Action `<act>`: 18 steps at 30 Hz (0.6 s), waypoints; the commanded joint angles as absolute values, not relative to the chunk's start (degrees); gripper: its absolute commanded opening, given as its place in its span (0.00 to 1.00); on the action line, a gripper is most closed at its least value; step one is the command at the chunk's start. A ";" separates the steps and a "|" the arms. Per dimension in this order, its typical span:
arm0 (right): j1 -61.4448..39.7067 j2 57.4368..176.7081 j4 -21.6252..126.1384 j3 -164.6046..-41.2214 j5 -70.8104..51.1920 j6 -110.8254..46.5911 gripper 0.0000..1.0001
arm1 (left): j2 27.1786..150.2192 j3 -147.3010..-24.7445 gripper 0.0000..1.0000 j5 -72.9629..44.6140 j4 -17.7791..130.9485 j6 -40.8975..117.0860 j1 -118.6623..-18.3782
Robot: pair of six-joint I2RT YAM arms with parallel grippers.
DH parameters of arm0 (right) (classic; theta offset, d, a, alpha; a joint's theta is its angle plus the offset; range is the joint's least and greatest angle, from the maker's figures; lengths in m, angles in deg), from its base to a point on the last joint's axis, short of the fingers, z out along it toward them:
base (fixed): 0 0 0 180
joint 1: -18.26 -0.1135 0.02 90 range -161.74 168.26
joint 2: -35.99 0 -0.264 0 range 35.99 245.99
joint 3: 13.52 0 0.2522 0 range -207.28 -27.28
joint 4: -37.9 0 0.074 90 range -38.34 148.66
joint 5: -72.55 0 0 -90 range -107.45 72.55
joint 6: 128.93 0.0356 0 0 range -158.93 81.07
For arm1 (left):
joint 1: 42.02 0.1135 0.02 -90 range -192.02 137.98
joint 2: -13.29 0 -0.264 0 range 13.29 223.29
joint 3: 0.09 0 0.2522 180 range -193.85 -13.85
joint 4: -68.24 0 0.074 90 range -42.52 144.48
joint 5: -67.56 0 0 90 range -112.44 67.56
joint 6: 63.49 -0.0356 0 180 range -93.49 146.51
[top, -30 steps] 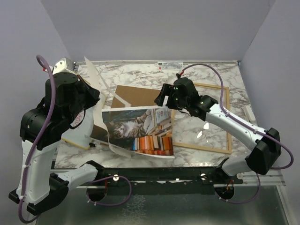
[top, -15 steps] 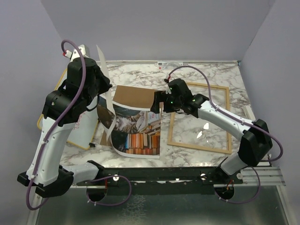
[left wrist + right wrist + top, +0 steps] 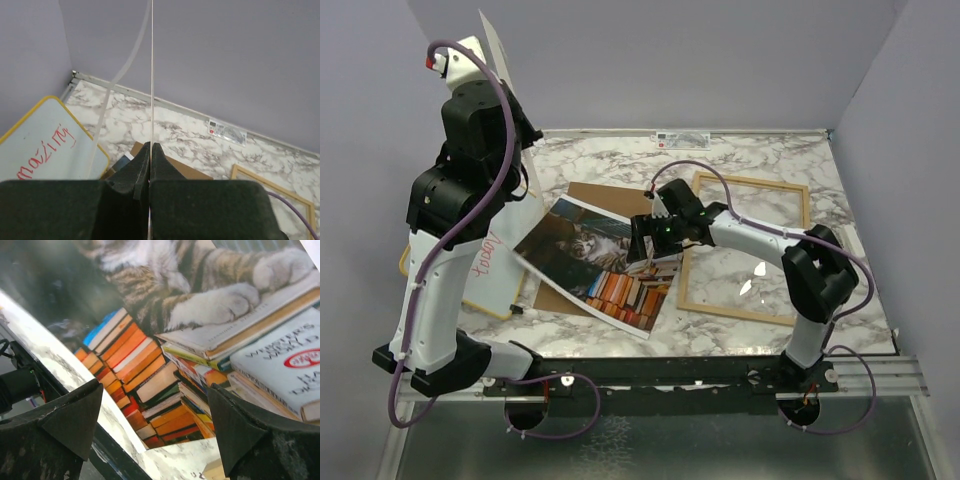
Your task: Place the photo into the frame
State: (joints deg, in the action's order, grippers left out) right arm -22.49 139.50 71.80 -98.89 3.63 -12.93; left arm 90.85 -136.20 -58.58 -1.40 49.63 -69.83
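The photo, a tabby cat among stacked books, lies on the table, picture side up. My left gripper is raised high and shut on a separate thin white sheet. In the left wrist view the sheet is a thin line running out from the closed fingertips of the left gripper. My right gripper hangs open just over the photo's right side; the print fills the space under the right gripper. The frame of light wood lies flat to the right.
A brown backing board lies under the photo's far edge. A round-cornered whiteboard with red writing sits at the left. A small white label lies by the back wall. Grey walls close in three sides.
My left arm has risen, lifting the separate thin sheet off the photo. My right gripper has slid left from the frame's corner onto the photo's right side.
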 commanded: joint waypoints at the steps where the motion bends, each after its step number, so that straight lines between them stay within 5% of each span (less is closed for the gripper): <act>1: -22.44 143.91 68.35 -102.24 7.65 -11.93 0.88 | 91.36 -138.22 0.00 -65.03 4.09 41.43 -69.79; 7: -22.44 145.60 67.11 -107.24 4.57 -10.49 0.85 | 92.36 -138.27 0.00 -53.92 7.46 36.60 -69.79; 18: -12.76 127.57 54.17 -102.77 0.99 -19.13 0.87 | 91.47 -131.89 0.00 -17.97 7.64 29.46 -69.74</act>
